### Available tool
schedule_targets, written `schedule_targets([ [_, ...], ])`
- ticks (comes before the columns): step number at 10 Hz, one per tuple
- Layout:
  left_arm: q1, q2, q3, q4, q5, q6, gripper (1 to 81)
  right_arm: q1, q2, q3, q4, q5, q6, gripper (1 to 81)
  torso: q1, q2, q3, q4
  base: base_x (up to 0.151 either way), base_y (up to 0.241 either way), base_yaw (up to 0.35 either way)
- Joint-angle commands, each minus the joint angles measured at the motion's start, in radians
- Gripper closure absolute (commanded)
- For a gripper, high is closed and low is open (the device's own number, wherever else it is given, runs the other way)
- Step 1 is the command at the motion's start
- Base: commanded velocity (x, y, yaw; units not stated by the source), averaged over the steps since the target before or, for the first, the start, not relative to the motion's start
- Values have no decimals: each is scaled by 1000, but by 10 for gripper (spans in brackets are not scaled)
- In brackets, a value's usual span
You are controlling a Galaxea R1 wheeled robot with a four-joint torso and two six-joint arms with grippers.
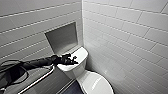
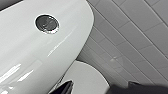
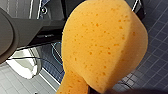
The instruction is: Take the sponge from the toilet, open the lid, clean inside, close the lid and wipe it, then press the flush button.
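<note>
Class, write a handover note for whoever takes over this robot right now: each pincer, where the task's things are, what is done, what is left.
Left pincer: open, empty, over the tank top near the flush button.
Right pincer: shut on the sponge, above the floor.
The lid is down on the toilet.
Done: sponge picked up. Cleaning and wiping cannot be judged here.
Remaining: the flush, at least.

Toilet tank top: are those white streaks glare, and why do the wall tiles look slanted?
Left wrist view: yes, streaks of reflected light cross the glossy tank top near the flush button. Head view: the camera's angled view into the corner slants the wall tiles. Right wrist view: the matte sponge, close to the camera, shows no glare.
</note>
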Motion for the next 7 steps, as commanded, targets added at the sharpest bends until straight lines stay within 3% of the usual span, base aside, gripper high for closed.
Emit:
schedule_targets([
  [1, -185, 75, -118, -12, 38, -14, 10, -14, -31, 30, -11, -49, 2, 811, 0, 0, 0, 0, 0, 0, 0],
  [7, -243, 224, -341, 3, 58, -28, 10, -14, -30, 30, -11, -46, 2, 811, 0, 0, 0, 0, 0, 0, 0],
])
